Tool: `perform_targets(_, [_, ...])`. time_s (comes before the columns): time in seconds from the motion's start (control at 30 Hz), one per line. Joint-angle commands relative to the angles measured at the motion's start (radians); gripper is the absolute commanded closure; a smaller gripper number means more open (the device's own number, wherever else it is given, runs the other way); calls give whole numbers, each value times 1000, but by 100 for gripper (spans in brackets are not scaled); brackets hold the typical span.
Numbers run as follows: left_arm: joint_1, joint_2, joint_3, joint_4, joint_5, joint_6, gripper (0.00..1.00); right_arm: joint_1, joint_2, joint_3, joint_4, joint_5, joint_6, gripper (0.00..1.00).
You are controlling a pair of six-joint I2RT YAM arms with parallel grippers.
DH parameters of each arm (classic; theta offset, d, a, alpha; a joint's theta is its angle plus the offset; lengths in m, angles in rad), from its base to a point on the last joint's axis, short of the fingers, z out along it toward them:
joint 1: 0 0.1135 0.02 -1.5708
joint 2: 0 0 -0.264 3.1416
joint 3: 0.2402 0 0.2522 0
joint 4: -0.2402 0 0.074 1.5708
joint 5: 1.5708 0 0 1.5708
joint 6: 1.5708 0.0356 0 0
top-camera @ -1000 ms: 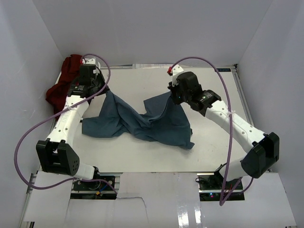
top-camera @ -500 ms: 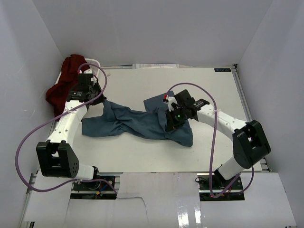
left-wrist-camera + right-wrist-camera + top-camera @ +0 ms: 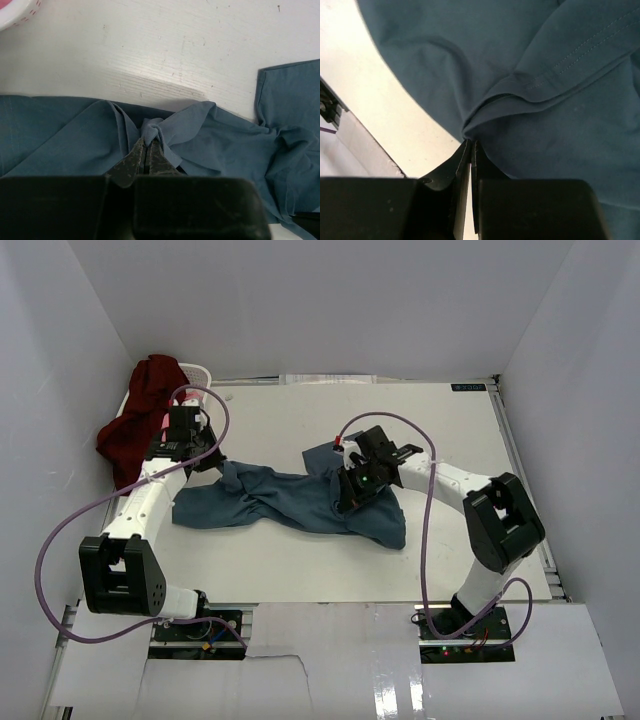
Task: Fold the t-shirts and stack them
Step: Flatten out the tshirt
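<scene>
Left gripper point(image 3: 147, 150) pinches a gathered knot of the teal-blue t-shirt point(image 3: 290, 502), its jaws closed to a slit. The right gripper point(image 3: 470, 147), equally narrow, bites a folded, stitched hem of the same shirt. The garment lies crumpled on the table point(image 3: 450, 440), its long axis running sideways away from the laundry basket point(image 3: 200, 370). The left gripper point(image 3: 212, 460) holds the end nearest the basket and the right gripper point(image 3: 348, 502) a point towards the end farthest from it. With the shirt strung between the two grips, the next move likely calls for the right gripper to let go of the cloth and grip it anew.

The overhead view alone shows the whole shirt roped and bunched at its middle, and a maroon t-shirt point(image 3: 135, 415) draped over the basket. Only the wrist views show how little cloth each pair of tips has caught.
</scene>
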Motion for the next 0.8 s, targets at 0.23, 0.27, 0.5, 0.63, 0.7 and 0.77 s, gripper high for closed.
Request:
perform_targets(0.23, [1, -22, -17, 45, 44, 23, 100, -3, 57, -2, 68, -30, -18, 70])
perform_targets(0.27, [2, -22, -17, 47, 43, 24, 100, -3, 52, -2, 68, -27, -21, 66])
perform_targets(0.5, [1, -19, -17, 48, 47, 26, 100, -2, 32, -4, 59, -46, -29, 58])
perform_targets(0.63, [2, -19, -17, 50, 47, 27, 100, 3, 18, -13, 45, -47, -39, 57])
perform_targets(0.7, [1, -20, -17, 48, 47, 29, 100, 9, 6, -19, 39, -47, -53, 57])
perform_targets(0.77, [1, -20, -17, 50, 49, 29, 100, 13, -6, -27, 35, -44, -74, 54])
